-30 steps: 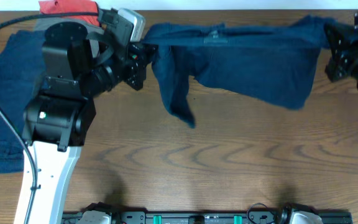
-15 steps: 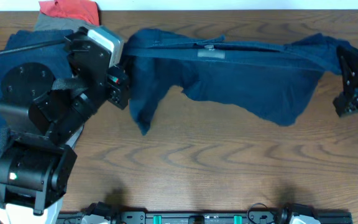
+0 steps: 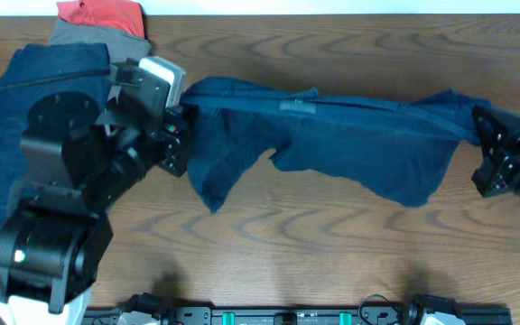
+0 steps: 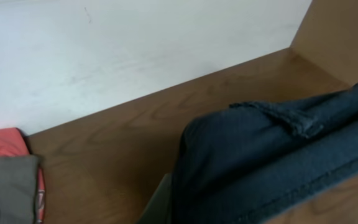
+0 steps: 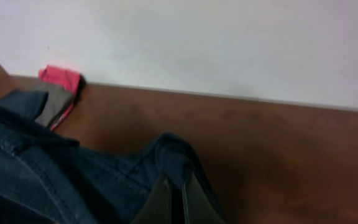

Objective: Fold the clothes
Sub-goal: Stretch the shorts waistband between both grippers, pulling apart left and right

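**Navy shorts stretched between both pincers**

Overhead: the navy shorts (image 3: pixel 350 140) span the middle of the counter (image 3: pixel 314 244), with the waistband pulled into a line from left to right. The left pincer (image 3: pixel 184 116) is clamped on the waistband's left end and the right pincer (image 3: pixel 478 135) on its right end. The two short legs sag toward the near edge, one by the left arm and one nearer the right. A second navy piece (image 3: pixel 7 117) lies flat at the far left, partly under the left arm. Beyond it, in the far left corner, a grey piece (image 3: pixel 88 36) sits with a red-orange piece (image 3: pixel 102 13) behind it.

Left wrist: bunched navy cloth with a belt loop fills the lower right. The pincer's jaws are partly hidden by it. The red-orange and grey pieces show at the left edge.

Right wrist: the right pincer's fingers (image 5: pixel 159 202) are together on a fold of the shorts. The pale wall (image 5: pixel 229 43) rises behind the counter.
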Motion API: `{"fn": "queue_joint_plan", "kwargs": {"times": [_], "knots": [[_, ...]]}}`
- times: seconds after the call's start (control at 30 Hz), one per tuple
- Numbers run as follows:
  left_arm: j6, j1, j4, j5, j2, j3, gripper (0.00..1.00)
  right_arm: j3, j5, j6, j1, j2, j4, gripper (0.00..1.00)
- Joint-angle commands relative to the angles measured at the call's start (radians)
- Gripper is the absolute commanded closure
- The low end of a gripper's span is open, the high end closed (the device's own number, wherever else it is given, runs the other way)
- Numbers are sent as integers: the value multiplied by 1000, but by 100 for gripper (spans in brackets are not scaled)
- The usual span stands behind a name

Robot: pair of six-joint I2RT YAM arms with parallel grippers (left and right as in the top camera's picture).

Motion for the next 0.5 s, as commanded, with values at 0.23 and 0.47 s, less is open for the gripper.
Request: {"fn": "queue_joint_plan", "kwargs": {"times": [0.23,0.47], "knots": [[-232,39,-117,-60,-185,56,94,303,292,57,-34,-2,-393,99],[-284,39,-289,43,-188,87,94,375,299,68,-34,-2,-572,99]]}}
